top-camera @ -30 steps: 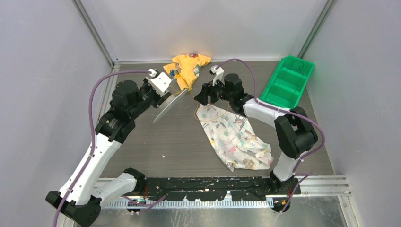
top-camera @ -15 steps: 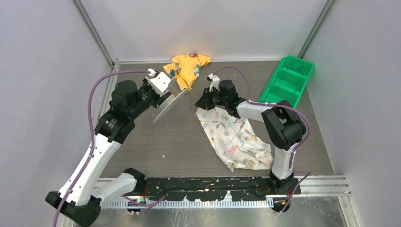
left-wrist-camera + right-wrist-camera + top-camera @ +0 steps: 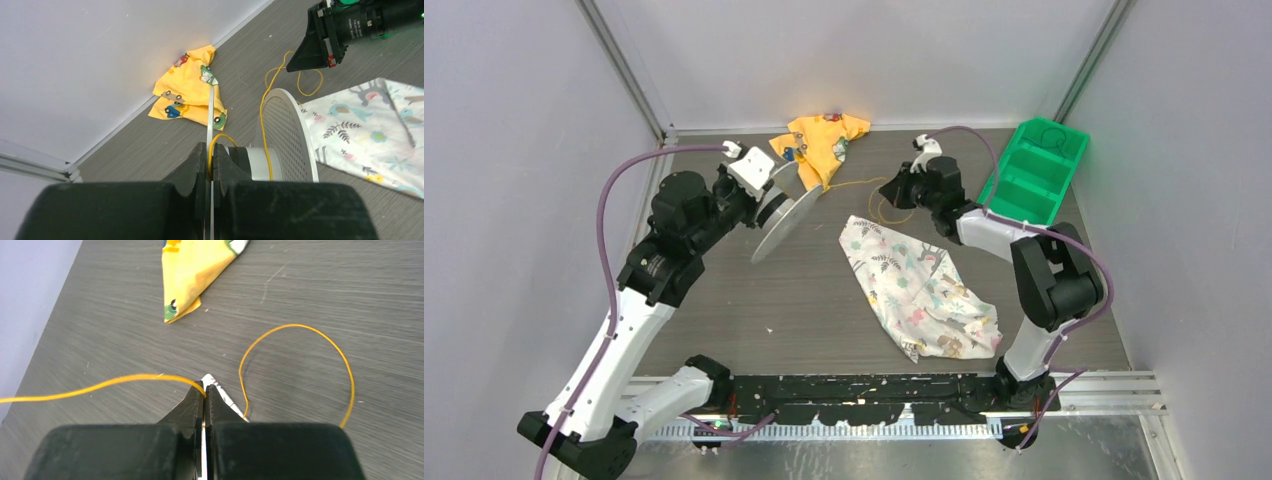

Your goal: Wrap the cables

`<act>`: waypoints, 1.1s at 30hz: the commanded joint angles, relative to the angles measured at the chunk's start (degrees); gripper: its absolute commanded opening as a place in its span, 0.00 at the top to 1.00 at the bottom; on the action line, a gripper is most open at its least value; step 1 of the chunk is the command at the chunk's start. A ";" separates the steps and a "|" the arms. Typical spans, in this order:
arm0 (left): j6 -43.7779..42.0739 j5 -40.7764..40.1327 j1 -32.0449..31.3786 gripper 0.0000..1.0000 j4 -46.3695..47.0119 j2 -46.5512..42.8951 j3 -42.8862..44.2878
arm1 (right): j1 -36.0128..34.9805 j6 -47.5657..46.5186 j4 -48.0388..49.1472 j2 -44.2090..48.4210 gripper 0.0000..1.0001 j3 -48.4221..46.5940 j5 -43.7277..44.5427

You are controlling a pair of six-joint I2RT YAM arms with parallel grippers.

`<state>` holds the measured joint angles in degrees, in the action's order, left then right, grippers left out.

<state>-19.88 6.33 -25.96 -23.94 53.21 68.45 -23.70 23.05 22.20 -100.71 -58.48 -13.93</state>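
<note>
The cables are one thin yellow-orange cord [image 3: 864,183]. It runs from the spool [image 3: 786,225], a grey hub [image 3: 255,162] between perforated white discs [image 3: 287,135], to my right gripper [image 3: 896,190]. My left gripper [image 3: 210,156] is shut on the spool's thin near rim, with a loop of cord caught between the fingers. It holds the spool tilted above the table. My right gripper [image 3: 205,390] is shut on the cord [image 3: 300,330], which trails off left from the fingertips and lies in a loose loop on the table ahead.
A yellow printed cloth [image 3: 824,140] lies at the back wall. A white patterned cloth [image 3: 919,290] is spread mid-table, just near of the right gripper. A green compartment tray [image 3: 1034,175] stands at the back right.
My right gripper has closed on the cord and moved right and toward the back, drawing the cord away from the spool. The left arm with the spool shifted slightly.
</note>
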 commanded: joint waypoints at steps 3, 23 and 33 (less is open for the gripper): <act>13.80 0.56 0.64 1.00 12.18 -1.89 3.85 | 1.06 -2.40 -5.43 2.82 0.99 -2.92 -0.98; 48.44 -38.38 0.56 1.00 36.08 0.95 -1.87 | -18.22 -0.10 -6.51 10.40 0.99 0.33 1.05; 36.45 -69.09 -8.94 1.00 39.98 7.75 -1.34 | -26.63 12.80 -13.76 9.88 0.99 -9.06 4.13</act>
<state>21.74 -47.94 -31.73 5.02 58.83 64.95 -48.82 29.08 10.72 -90.76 -60.66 -10.02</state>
